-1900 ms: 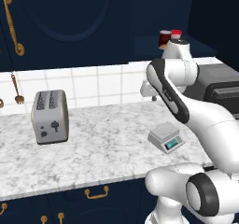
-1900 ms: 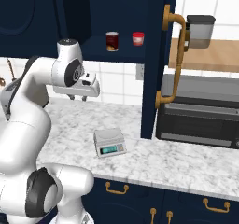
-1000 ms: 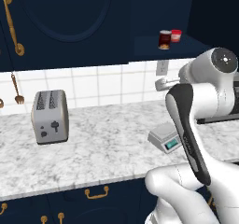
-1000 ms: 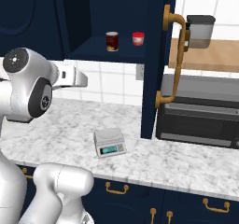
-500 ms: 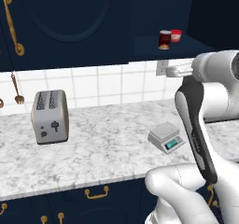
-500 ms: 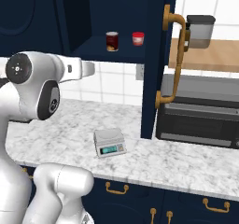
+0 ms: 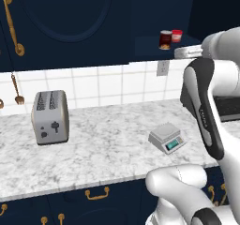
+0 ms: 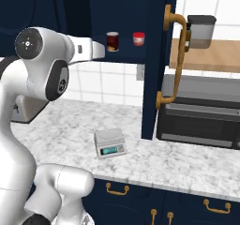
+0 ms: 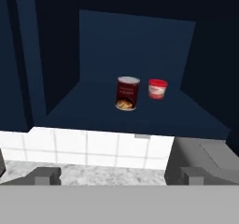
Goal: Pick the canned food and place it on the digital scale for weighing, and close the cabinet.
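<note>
Hand view is now facing the open cabinet (image 9: pixel 135 45), since the arm has been swinging up from the worktop (image 7: pixel 108 144). The claw (image 9: pixel 114 174), spread wide and empty, is lining up on the canned food (image 9: pixel 127 93) standing on the shelf, well apart, so the pick is only beginning.

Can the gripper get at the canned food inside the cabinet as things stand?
Probably yes: the cabinet door stands open, the canned food sits apart from the red-lidded container, and the open gripper faces it.
</note>
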